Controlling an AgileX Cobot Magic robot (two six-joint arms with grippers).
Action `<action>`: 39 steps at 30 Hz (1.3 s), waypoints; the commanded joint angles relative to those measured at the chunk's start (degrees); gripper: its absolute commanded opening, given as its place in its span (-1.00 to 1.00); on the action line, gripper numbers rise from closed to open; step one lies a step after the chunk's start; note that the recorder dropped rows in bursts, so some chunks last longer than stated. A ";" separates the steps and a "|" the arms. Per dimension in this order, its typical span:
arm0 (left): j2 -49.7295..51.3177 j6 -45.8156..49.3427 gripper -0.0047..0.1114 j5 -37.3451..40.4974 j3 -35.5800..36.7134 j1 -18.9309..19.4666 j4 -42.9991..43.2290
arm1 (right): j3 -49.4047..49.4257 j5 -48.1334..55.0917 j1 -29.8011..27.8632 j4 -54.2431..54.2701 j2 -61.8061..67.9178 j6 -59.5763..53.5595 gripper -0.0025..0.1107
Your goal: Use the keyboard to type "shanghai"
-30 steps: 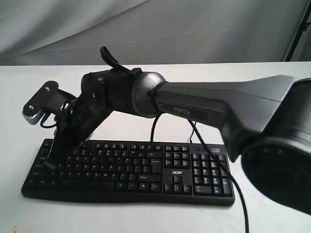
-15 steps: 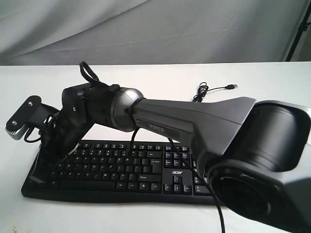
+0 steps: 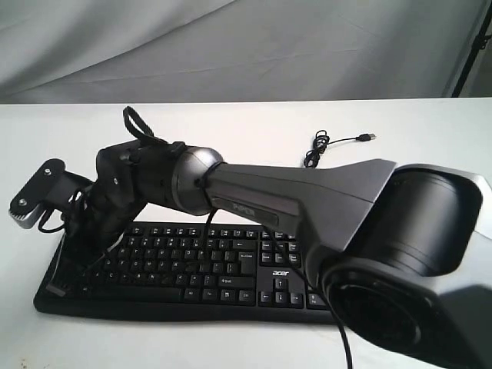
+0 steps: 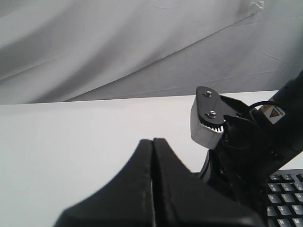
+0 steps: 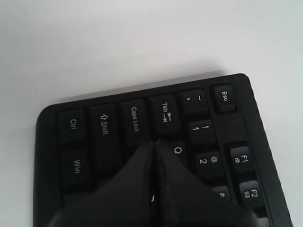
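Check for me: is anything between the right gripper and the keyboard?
Nothing visible. The shut right gripper is directly over the keyboard at its left end, tips by Tab and Q, with only bare keys beneath.

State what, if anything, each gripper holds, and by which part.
Nothing is held. The left gripper and the right gripper are both shut empty; the right one's tip is over the keyboard.

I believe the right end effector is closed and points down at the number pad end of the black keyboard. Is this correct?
No. The right end effector is closed, but it points down at the other end of the keyboard, near the Tab key and Caps Lock key. The right wrist view shows this.
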 commanded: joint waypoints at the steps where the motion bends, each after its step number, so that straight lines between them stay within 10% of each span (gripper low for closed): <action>1: -0.14 -0.17 -0.92 -0.63 0.10 -0.37 -0.02 | -0.36 -1.45 0.04 0.31 0.10 0.07 -0.96; 39: -0.14 -0.17 -0.92 -0.63 0.10 -0.37 -0.02 | -0.36 -1.88 0.38 1.20 1.73 0.07 -0.96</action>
